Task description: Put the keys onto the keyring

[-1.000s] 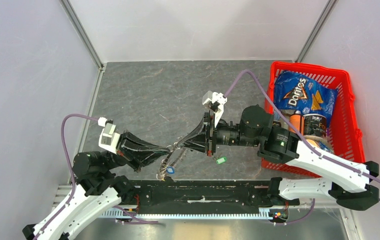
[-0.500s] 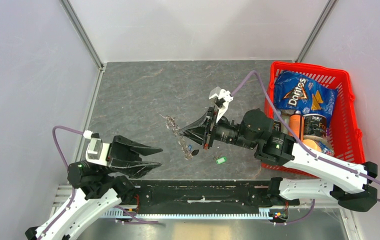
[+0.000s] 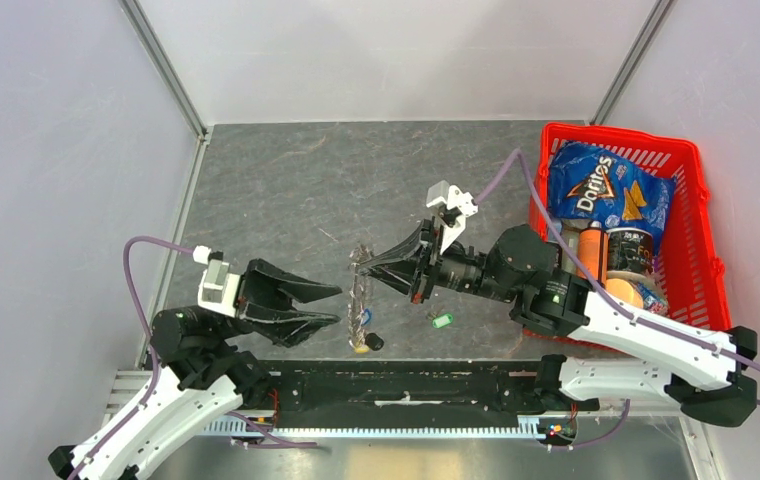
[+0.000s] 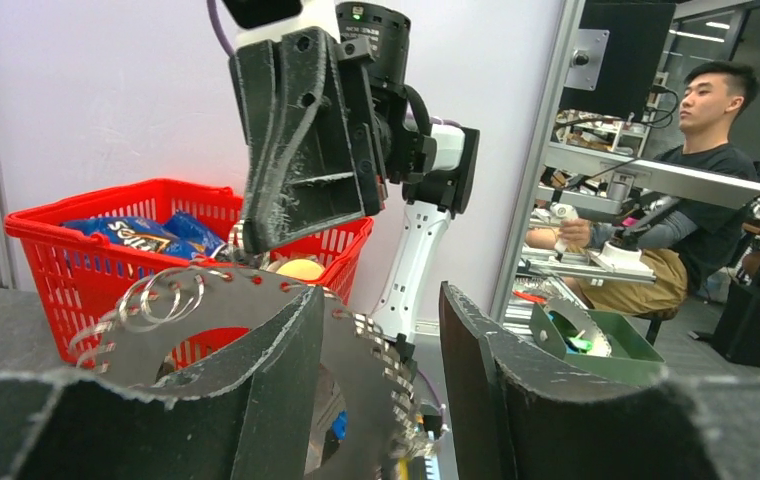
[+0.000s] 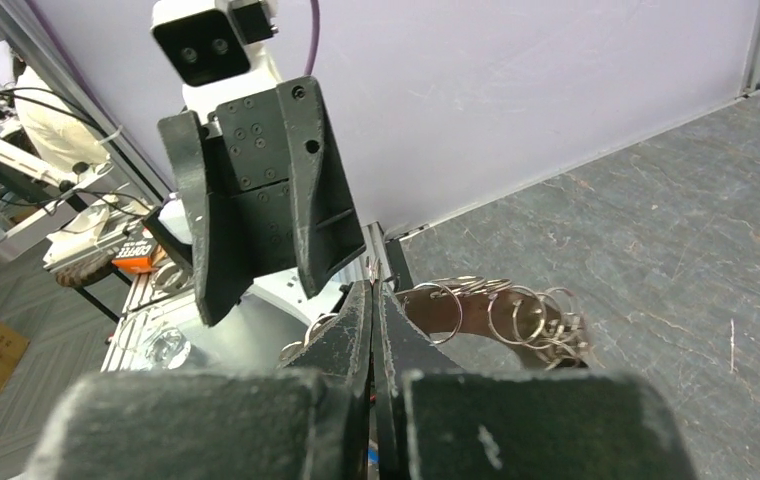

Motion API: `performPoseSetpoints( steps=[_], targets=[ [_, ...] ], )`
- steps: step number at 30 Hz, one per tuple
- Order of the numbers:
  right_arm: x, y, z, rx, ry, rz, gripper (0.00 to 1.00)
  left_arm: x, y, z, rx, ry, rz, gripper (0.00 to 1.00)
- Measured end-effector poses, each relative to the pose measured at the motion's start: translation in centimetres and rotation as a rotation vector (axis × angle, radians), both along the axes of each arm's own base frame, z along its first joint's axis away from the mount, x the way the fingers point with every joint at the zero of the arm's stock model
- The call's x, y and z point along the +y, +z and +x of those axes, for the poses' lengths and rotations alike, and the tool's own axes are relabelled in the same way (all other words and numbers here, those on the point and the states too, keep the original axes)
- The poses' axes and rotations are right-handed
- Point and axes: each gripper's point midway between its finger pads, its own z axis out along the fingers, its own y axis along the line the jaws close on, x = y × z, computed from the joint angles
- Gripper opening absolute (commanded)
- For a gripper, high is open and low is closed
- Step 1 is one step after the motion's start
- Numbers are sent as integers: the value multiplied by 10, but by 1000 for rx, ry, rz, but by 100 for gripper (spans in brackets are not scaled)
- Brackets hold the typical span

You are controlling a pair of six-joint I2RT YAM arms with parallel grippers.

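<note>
Keyring (image 3: 361, 300) edge-on at front-middle of the bench (image 3: 276, 190), right gripper (image 3: 363, 264) pinching its far edge.
Black-headed key (image 3: 373, 341) at the ring's near end. Green key (image 3: 442, 320) loose on bench, just right of it. Left gripper (image 3: 340, 305) spread, just left of ring, not touching. Red basket (image 3: 621, 130) far right.
</note>
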Motion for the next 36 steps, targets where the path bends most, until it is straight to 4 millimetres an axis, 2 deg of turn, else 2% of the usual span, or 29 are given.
performPoseSetpoints(
  steps=[5,13,19,27,36],
  targets=[
    [-5,3,-9,-33,36,43,0,1,3,7,20,32,-19,52],
    [-8,19,-17,-78,72,142,0,4,9,17,49,84,-54,52],
    [-6,22,-21,-92,97,224,0,10,19,20,58,103,-114,52],
    [1,22,-22,-107,123,290,0,13,23,20,74,96,-166,51],
    [4,33,-25,-134,144,351,0,12,27,25,73,99,-201,50]
  ],
)
